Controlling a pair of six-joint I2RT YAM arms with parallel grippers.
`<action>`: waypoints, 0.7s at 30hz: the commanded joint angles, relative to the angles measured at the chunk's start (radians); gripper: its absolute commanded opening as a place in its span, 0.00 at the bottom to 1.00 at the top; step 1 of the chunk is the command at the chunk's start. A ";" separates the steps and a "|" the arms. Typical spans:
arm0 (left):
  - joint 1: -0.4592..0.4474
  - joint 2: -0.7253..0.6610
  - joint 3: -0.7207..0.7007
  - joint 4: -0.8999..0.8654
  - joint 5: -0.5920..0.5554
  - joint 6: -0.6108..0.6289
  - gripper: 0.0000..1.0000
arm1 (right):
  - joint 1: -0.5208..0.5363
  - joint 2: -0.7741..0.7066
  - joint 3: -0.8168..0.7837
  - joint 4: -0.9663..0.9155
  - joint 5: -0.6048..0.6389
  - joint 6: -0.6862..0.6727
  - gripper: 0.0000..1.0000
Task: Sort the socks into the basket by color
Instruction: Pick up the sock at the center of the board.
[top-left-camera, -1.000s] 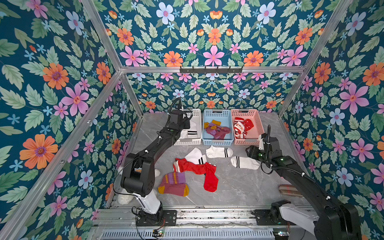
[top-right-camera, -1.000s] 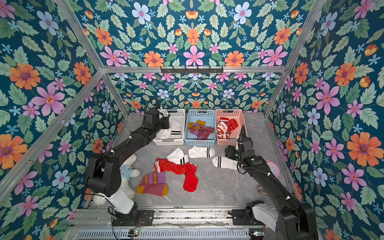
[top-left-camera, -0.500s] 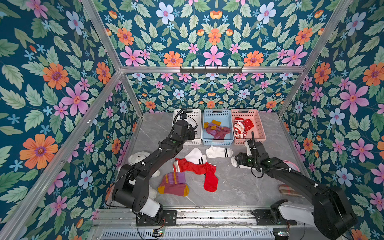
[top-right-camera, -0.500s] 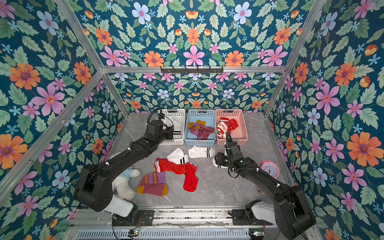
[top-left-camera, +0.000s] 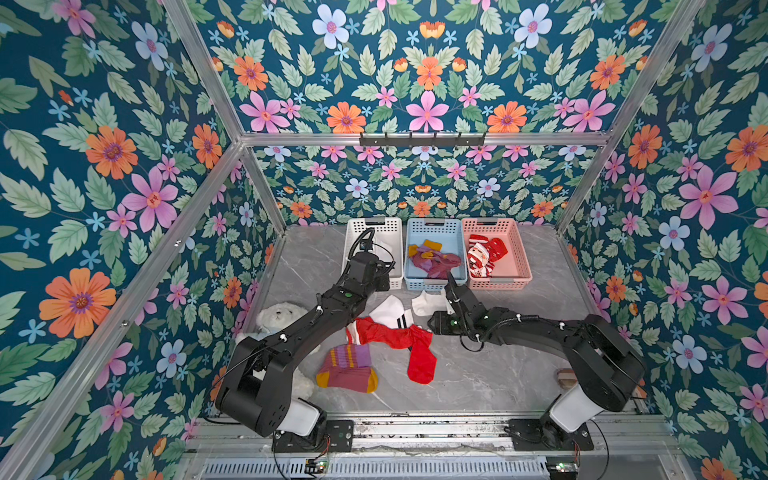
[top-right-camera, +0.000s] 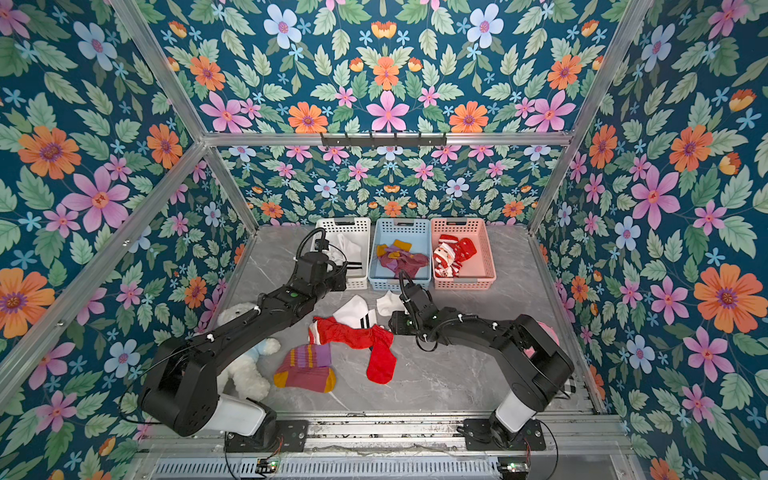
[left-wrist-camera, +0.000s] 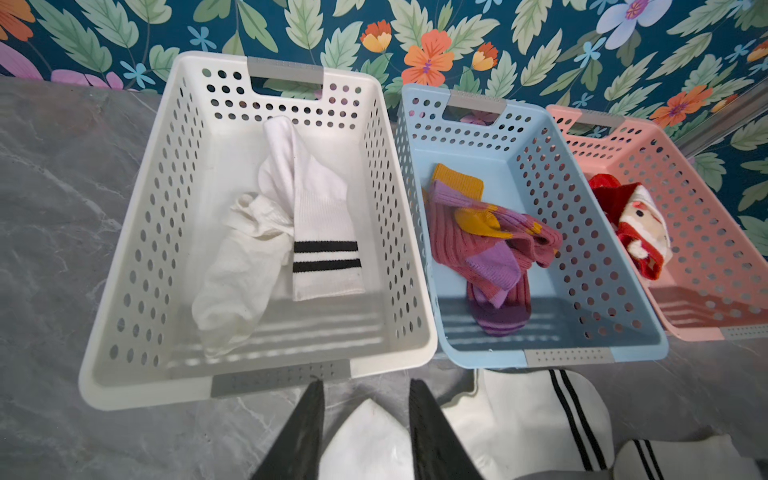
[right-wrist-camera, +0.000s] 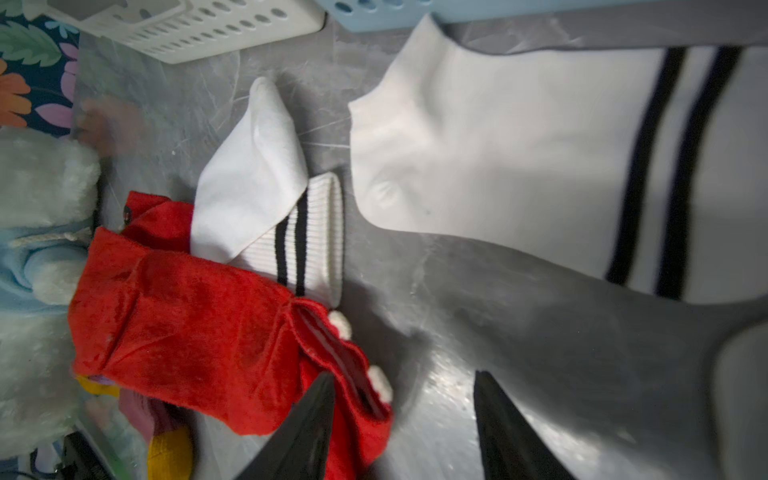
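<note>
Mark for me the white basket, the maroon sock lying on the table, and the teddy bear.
white basket (left-wrist-camera: 145, 390): left wrist view, on its near rim.
maroon sock (top-left-camera: 348, 376): in a top view, on its ribbed middle.
teddy bear (top-left-camera: 276, 318): in a top view, on its head.

- Top views: bright, even light from overhead; sharp throughout; soft, short shadows on the counter (top-left-camera: 478, 386).
- Left wrist view: crisp, with wide-angle stretch at the edges; striped shadow bars cross the floor of the white basket (left-wrist-camera: 137, 249).
- Right wrist view: dimmer and motion-blurred; the near white sock (right-wrist-camera: 519, 166) is out of focus; pale sheen on the counter.
</note>
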 joint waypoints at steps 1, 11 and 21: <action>0.000 -0.018 -0.005 -0.006 -0.028 -0.009 0.38 | 0.015 0.054 0.026 0.041 -0.022 0.020 0.55; 0.000 -0.028 -0.017 -0.016 -0.037 -0.012 0.38 | 0.039 0.065 0.020 0.025 -0.031 0.018 0.53; 0.000 -0.033 -0.019 -0.016 -0.034 -0.015 0.37 | 0.066 0.083 0.014 0.042 -0.042 0.039 0.40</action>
